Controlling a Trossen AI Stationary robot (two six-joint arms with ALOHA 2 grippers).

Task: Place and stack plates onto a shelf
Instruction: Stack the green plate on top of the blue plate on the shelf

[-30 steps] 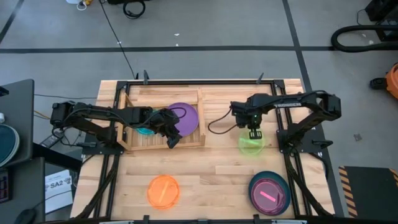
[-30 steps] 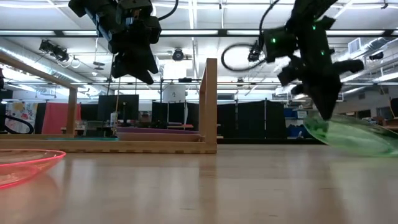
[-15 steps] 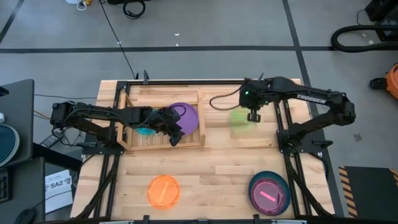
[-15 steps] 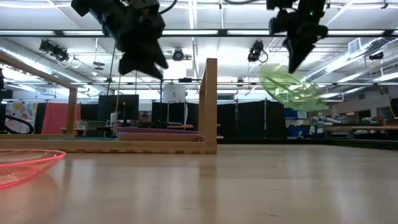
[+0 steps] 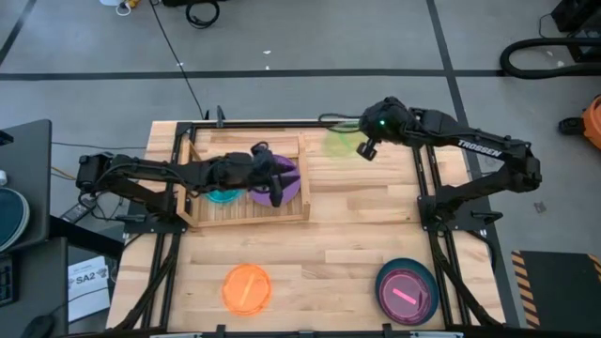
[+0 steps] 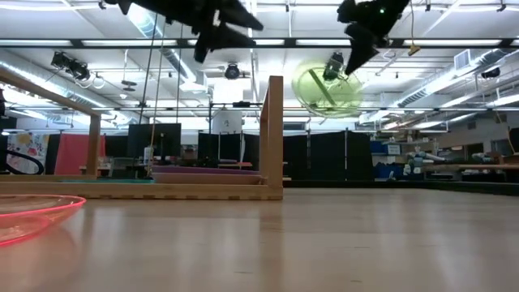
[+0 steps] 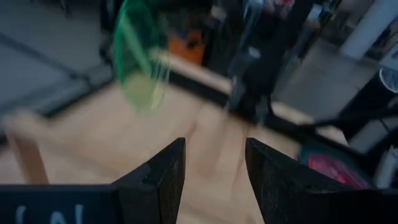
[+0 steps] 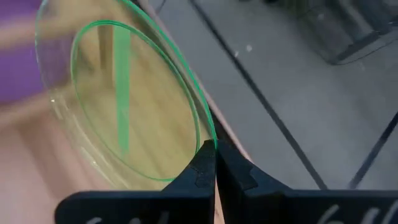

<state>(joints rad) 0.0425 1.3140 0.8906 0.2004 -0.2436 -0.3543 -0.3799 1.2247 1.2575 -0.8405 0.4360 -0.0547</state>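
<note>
My right gripper [image 5: 362,147] is high above the table's far edge, just right of the shelf, shut on a clear green plate [image 5: 338,143] that shows tipped up in the low view [image 6: 326,87] and fills the right wrist view [image 8: 124,106]. The wooden slatted shelf [image 5: 202,214] holds a purple plate [image 5: 286,169] and a teal plate [image 5: 222,196] lying flat on its slats. My left gripper [image 5: 274,186] hovers open above the purple plate and shows at the top of the low view [image 6: 219,24]. Its wrist view looks toward the green plate [image 7: 140,68]. My right gripper pinches the green plate's rim [image 8: 202,134] between its two fingers [image 8: 199,168]. The fingers slant down from the table's right side. The plate is lifted clear of the table, tipped nearly on edge, and hangs below and to the left of the fingers [image 6: 357,50].
An orange plate [image 5: 246,288] lies near the table's near edge. At the near right a pink plate [image 5: 404,296] sits inside a dark teal one [image 5: 427,277]. The shelf's end post [image 6: 274,134] stands between the two grippers. Bare planks lie in the table's middle.
My right gripper has lifted the green plate off the table's right side and carried it up, toward the far edge and toward the shelf. The plate has tipped from nearly flat to nearly on edge. My left gripper has risen and shifted right above the purple plate.
</note>
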